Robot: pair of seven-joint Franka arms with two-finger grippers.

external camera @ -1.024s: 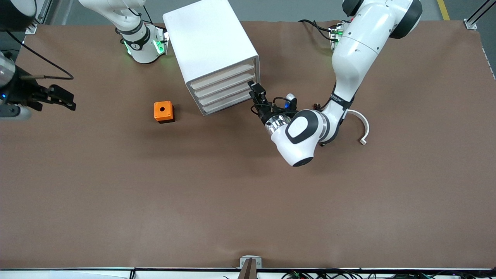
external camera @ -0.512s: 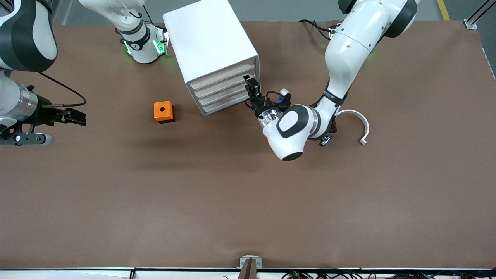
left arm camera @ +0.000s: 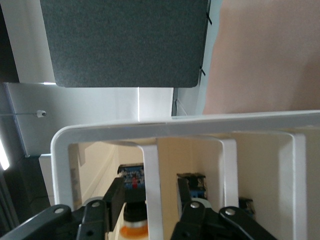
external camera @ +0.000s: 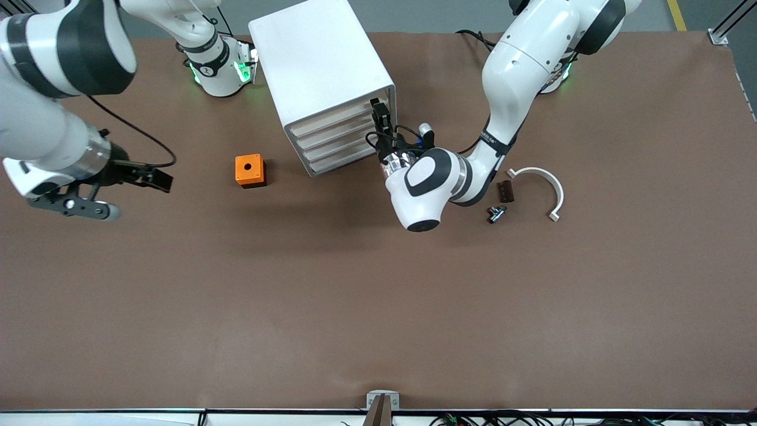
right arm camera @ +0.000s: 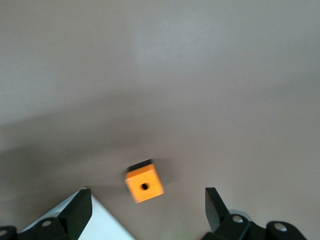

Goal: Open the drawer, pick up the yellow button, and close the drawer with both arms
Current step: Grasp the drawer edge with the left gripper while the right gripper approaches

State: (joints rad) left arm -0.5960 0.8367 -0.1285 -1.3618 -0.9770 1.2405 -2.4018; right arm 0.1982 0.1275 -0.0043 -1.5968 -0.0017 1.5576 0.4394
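Desk, near to far. A small black part, a brown part and a white curved piece lie toward the left arm's end. Orange box sits near the white drawer cabinet. Right end effector, released, hangs over the desk. Left end effector, fingers parted, straddles a drawer handle bar unclamped; the button lies inside that drawer

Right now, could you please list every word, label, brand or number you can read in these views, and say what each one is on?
None can be read.
Right arm: dark band with white print and a round mark, too small to read.
Left arm: black band with white lettering, too small to read.
Drawer cabinet and orange box: no markings.
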